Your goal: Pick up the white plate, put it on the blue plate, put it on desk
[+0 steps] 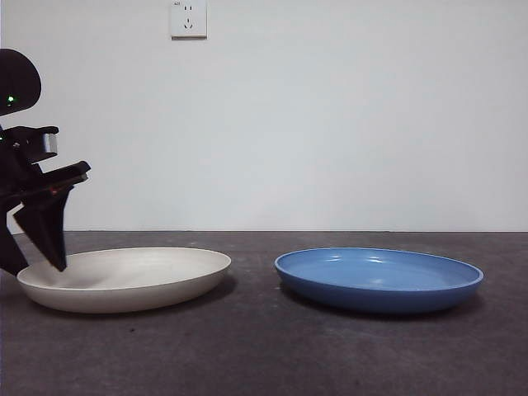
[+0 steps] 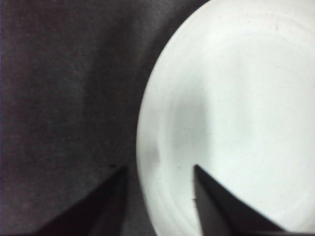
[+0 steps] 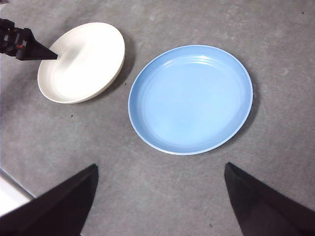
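Note:
The white plate [image 1: 124, 279] lies flat on the dark grey desk [image 1: 264, 355] at the left, and the blue plate [image 1: 378, 279] lies to its right with a gap between them. My left gripper [image 1: 37, 266] is low at the white plate's left rim. In the left wrist view this gripper [image 2: 158, 168] is open, one jaw over the desk and the other over the white plate [image 2: 236, 118], with the rim between them. My right gripper [image 3: 160, 166] hangs open high above the desk, holding nothing, looking down on the blue plate [image 3: 191, 98] and white plate [image 3: 81, 61].
A white wall with a power socket [image 1: 188, 18] stands behind the desk. The desk's edge [image 3: 10, 191] shows near the right gripper's jaw. The left arm [image 3: 22, 46] reaches in beside the white plate.

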